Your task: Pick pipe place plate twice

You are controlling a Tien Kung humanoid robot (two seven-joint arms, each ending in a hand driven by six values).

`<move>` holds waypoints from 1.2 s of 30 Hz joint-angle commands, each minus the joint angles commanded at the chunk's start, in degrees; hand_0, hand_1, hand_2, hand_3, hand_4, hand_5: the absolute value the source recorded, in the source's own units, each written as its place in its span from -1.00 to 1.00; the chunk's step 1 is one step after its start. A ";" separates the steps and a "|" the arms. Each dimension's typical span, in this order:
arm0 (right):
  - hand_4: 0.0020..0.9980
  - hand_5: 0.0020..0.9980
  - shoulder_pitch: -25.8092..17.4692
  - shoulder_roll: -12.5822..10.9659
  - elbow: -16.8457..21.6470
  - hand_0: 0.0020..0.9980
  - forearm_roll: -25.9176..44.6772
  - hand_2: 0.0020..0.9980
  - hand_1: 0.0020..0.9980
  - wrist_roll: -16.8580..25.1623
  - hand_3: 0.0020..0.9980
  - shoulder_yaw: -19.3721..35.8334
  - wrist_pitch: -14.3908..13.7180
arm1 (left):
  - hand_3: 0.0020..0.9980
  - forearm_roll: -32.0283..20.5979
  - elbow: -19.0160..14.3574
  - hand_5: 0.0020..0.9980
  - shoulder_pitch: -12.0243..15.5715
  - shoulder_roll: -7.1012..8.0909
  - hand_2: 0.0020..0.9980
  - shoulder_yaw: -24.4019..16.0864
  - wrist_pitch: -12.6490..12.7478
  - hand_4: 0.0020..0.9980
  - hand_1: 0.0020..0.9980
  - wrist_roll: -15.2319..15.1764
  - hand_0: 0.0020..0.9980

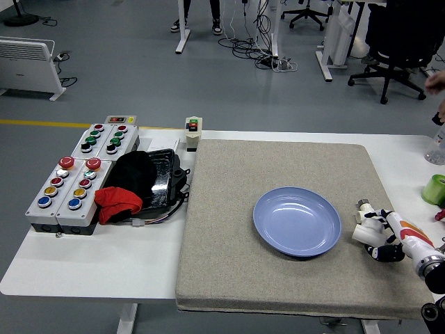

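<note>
My right hand (386, 236) sits at the mat's right edge with its fingers (388, 253) curled around a white pipe (366, 234), which I read as held, though the fingers cover much of it. The pipe's open end faces left toward the plate (297, 221), so its long axis looks roughly left-right; I cannot tell whether it is lifted or resting on the mat (292, 223). A second pipe (363, 209) lies just behind it, touching or nearly so, with a grey end pointing away from me; my hand hides its right part.

The blue plate lies just left of the hand, apart from both pipes, in the middle of the mat, with nothing in it.

Further out, on the bare white table (97, 264) left of the mat, I see a black tray (158, 177) with a black cloth (132, 172) and a red cloth (117, 202) over its left side. Beside that stand two grey button boxes (73, 188), and a small switch box (192, 131) sits at the mat's far left corner. At the right edge I see a green roll (435, 188) and a clear bottle (437, 147).
</note>
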 joint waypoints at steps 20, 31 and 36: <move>0.14 -0.68 8.86 3.08 -1.61 0.51 -0.36 0.39 0.45 -3.39 0.33 -14.80 4.47 | 0.33 0.12 -0.14 1.00 0.61 0.25 0.43 -0.26 0.18 -0.30 0.37 -0.02 0.41; 0.72 -0.31 9.29 2.60 -2.51 1.00 1.98 1.00 0.91 0.82 1.00 -13.44 2.92 | 0.33 -0.04 -0.29 1.00 0.39 0.30 0.43 0.07 0.23 -0.30 0.37 -0.16 0.40; 0.72 -0.30 9.80 1.80 -2.88 1.00 4.25 1.00 0.91 1.27 1.00 -11.45 3.34 | 0.33 -0.19 -0.25 1.00 0.43 0.29 0.43 0.25 0.18 -0.30 0.37 -0.18 0.40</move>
